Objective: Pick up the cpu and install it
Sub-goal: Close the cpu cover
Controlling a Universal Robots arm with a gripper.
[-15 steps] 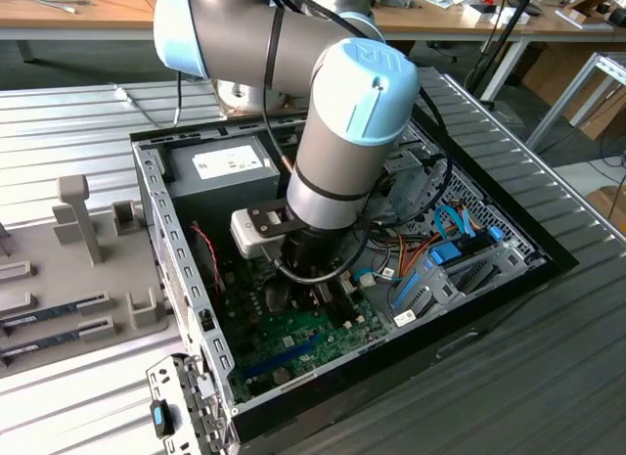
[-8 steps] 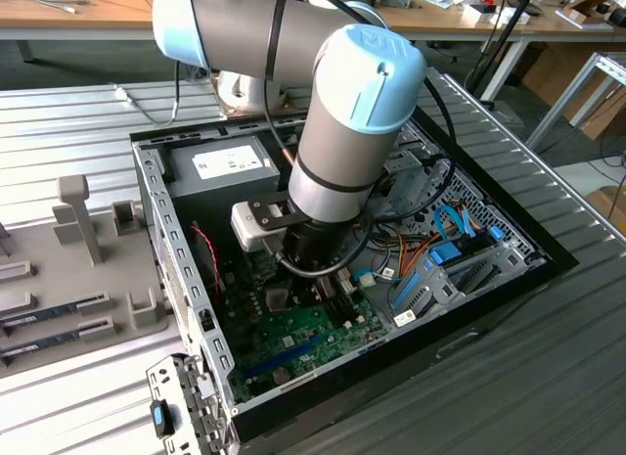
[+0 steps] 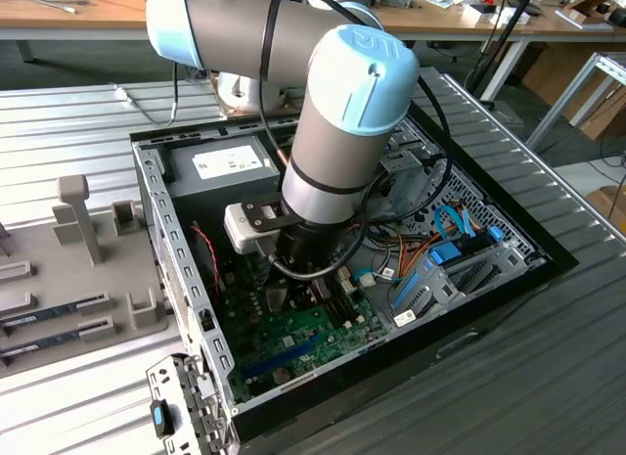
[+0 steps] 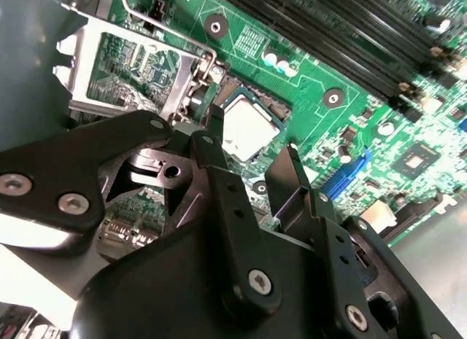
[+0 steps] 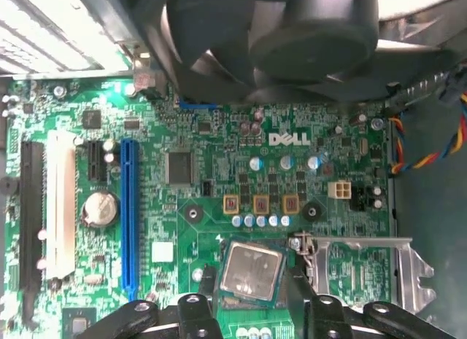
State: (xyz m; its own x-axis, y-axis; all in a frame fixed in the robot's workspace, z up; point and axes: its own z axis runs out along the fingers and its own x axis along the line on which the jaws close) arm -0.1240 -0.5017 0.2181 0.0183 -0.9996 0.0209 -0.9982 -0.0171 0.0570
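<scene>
The cpu (image 5: 252, 272) is a small silvery square lying flat in the socket of the green motherboard (image 5: 219, 178). It also shows in the second wrist view, cpu (image 4: 248, 126). My gripper (image 5: 252, 281) stands straight over it, with one black finger (image 5: 206, 295) on one side of the chip and the other finger on the opposite side. The second wrist view shows the same pose from the gripper (image 4: 252, 135). The socket's metal load plate (image 4: 120, 69) is swung open beside the chip. In the exterior view the arm's wrist (image 3: 303, 250) reaches down into the open computer case.
A grey power-supply box (image 3: 220, 166) fills the case's far corner. A black fan (image 5: 292, 33) hangs over the board near the socket. Blue and black expansion slots (image 5: 130, 215), long memory slots (image 4: 343, 40) and coloured cables (image 3: 440, 245) surround the socket. Grey fixtures (image 3: 78, 220) holding memory sticks stand at the exterior view's left.
</scene>
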